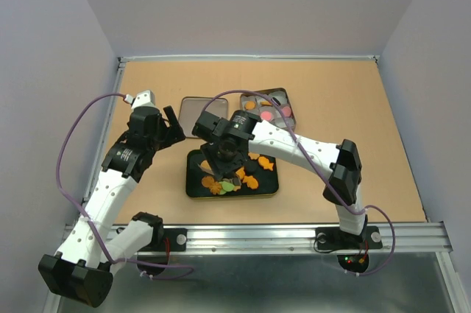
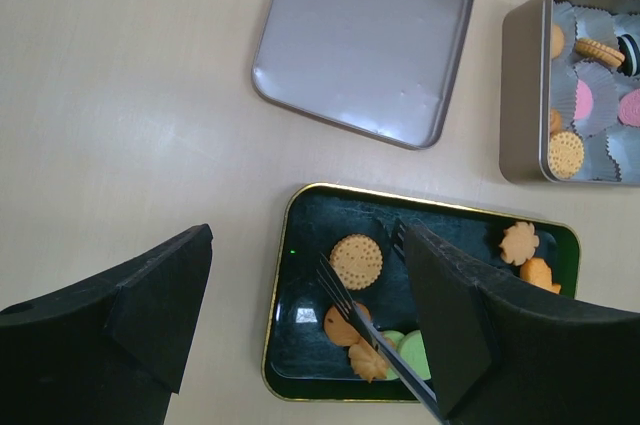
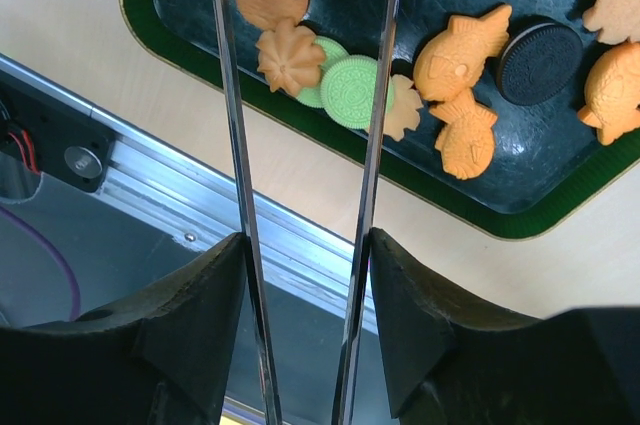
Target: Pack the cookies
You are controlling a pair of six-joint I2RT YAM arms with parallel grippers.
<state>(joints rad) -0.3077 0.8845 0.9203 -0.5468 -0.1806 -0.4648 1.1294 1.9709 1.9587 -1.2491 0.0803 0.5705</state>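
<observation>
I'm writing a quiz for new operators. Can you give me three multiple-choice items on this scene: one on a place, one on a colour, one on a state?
1. Where does the loose lid lie?
A. flat, left of the open tin
B. on top of the tin
C. inside the tray

2. What colour is the floor of the tray?
A. white
B. black
C. red

3. What is the right gripper doing?
A. hanging empty
B. pinching a cookie directly
C. holding metal tongs

Answers:
1 A, since the top view shows the lid beside the tin and apart from it.
2 B, since the cookies rest on a black surface.
3 C, since both tong arms run between its fingers.
</observation>
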